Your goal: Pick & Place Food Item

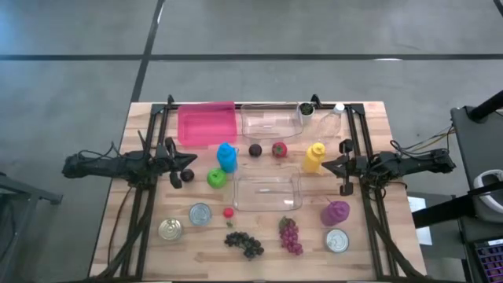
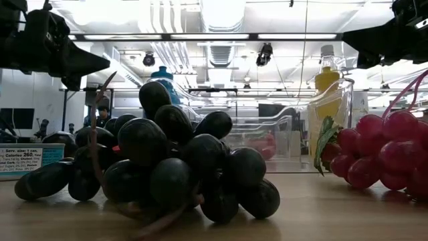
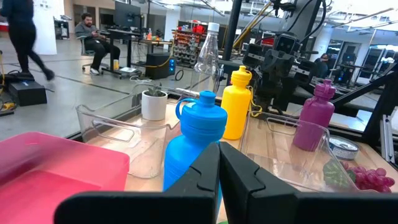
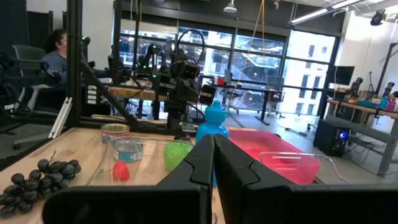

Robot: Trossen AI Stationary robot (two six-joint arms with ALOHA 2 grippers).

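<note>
the left claw (image 1: 189,167) hung clenched and empty over the left side of the wooden desk (image 1: 145,126), just beside the green apple (image 1: 216,178) and near the blue bottle (image 1: 227,156). the right claw (image 1: 335,166) was likewise clenched on nothing, over the right side, near the yellow bottle (image 1: 313,157) and above the purple bottle (image 1: 335,212).

the food lay untouched on the desk. a dark plum (image 1: 255,150) and a red tomato (image 1: 279,148) sat between the two bottles, behind a clear tub (image 1: 267,192) in the middle. a second clear tub (image 1: 272,120) stood at the back edge, with a pink bin (image 1: 207,123) to its left and a small potted plant (image 1: 305,110) at its right corner. near the front were a bunch of black grapes (image 1: 244,244), a bunch of red grapes (image 1: 291,235), a small red fruit (image 1: 228,212) and three tins (image 1: 200,214), two on the left, one on the right.

in the low view the black grapes filled the foreground, red grapes at the right.
</note>
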